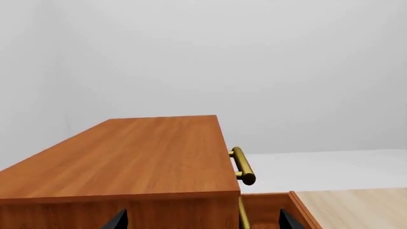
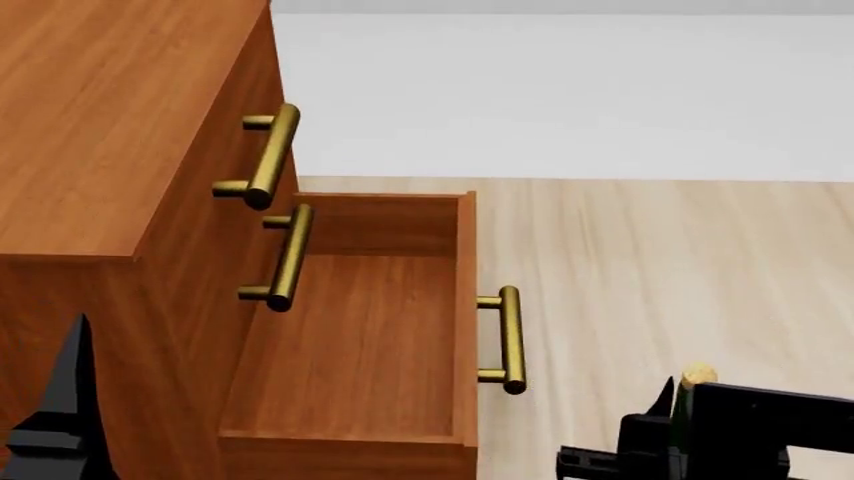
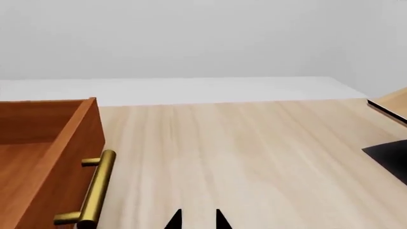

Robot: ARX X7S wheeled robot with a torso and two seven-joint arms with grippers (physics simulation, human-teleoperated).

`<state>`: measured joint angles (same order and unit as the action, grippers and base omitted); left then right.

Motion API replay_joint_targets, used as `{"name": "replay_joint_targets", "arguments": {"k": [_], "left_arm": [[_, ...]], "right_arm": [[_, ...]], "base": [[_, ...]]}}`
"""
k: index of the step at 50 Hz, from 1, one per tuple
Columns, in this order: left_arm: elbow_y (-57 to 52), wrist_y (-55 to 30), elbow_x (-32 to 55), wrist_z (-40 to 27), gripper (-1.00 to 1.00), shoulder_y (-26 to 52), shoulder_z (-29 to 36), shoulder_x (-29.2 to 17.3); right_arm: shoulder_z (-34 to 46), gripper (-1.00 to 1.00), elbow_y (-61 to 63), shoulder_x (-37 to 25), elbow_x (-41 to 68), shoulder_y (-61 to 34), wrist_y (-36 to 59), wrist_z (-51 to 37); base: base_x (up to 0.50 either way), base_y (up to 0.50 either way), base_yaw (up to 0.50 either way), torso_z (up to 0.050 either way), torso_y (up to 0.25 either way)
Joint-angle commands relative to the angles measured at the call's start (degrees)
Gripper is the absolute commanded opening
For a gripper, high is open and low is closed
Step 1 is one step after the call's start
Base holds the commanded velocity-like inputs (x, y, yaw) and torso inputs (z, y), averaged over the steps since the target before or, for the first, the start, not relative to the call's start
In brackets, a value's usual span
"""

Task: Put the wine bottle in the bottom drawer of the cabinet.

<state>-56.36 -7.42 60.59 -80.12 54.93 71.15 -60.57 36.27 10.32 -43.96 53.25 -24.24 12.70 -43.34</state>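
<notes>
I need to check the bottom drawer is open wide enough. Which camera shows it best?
The head view: the bottom drawer shows pulled out, its whole inside bare and its handle in sight. The right wrist view catches only one corner and the handle; the left wrist view shows just a sliver of it.

Head view looks steeply down, close over the reddish-brown wooden three-drawer cabinet; both wrist views look down at a slant, sharing its open bottom drawer

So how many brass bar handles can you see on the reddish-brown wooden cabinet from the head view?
3. Top brass bar handle on the upper front, middle handle just below, and third handle on the pulled-out bottom drawer of the cabinet. None looks hidden.
</notes>
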Motion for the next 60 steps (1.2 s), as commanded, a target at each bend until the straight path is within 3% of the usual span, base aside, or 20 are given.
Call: {"name": "replay_joint_targets", "arguments": {"k": [1, 11, 29, 60], "left_arm": [[0.2, 0.1, 0.1, 0.1, 1.00, -0.1, -0.1, 0.0], [1.1, 1.2, -1.2, 0.9, 1.00, -1.3, 0.2, 0.6], [2.5, 2.5, -2.3, 2.2, 1.00, -2.9, 0.3, 0.2], [1.5, 1.0, -0.7, 1.6, 1.00, -1.6, -0.2, 0.8]], "right_arm": [[-1.0, -1.00, 3.5, -1.5, -0.3, -0.7, 0.8, -0.9], [-1.5, -1.00, 10.4, -4.1, 0.7, -4.6, 5.2, -4.0], [-4.1, -1.00, 19.1, -6.9, 12.3, -23.4, 20.4, -7.4], [-3.1, -1.00, 5.8, 4.5, 27.0, -53.9, 37.9, -5.4]], "base": [[0.00, 0.00, 0.00, 0.000, 0.000], [0.00, 0.00, 0.00, 0.000, 0.001], [0.00, 0.00, 0.00, 0.000, 0.001], [0.00, 0.00, 0.00, 0.000, 0.001]]}}
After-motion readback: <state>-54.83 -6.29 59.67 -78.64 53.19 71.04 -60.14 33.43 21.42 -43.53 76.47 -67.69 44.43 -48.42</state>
